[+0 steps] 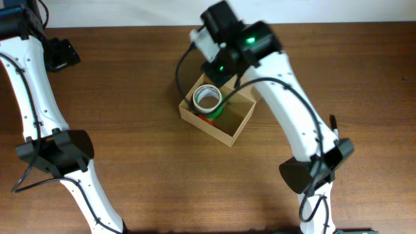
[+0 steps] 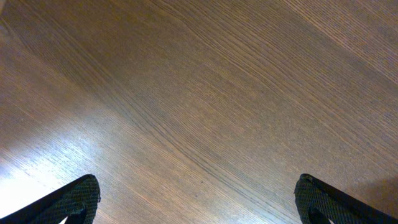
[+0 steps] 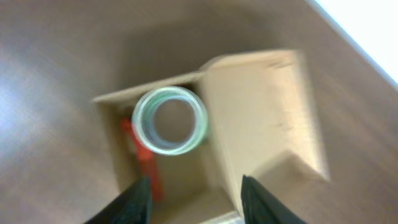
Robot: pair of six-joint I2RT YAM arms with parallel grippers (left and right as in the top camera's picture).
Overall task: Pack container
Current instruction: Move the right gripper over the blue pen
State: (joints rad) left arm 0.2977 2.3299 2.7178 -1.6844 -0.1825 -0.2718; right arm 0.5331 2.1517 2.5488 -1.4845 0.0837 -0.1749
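While the left arm (image 1: 39, 97) stands at the left edge of the wooden surface (image 1: 162, 188), its jaws sit near the far left corner, well apart from the box. In the left wrist view, the two dark fingers (image 2: 74, 200) show only at the bottom corners of the frame. The jaws are spread wide with nothing between them but bare wood grain.

The container (image 1: 224, 135) lies mid-surface, toward the far edge, turned diagonally. It is open at the top. Inside, toward its left corner, a tape roll (image 1: 197, 99) lies flat with its hole facing up. A red item (image 1: 207, 118) shows from under the near side of the roll, and a bit of green (image 1: 218, 109) on its right; cannot tell what either is. The rest of the container floor is bare cardboard.

The right arm (image 1: 292, 97) reaches in from the near right and ends above the far side of the container. The right wrist view is motion-blurred. It shows the tape roll (image 3: 140, 121) and red item (image 3: 148, 165) below the camera, with the lid flap (image 3: 261, 112) folded out to the right. The fingers (image 3: 134, 200) are parted, and the jaws hold nothing.
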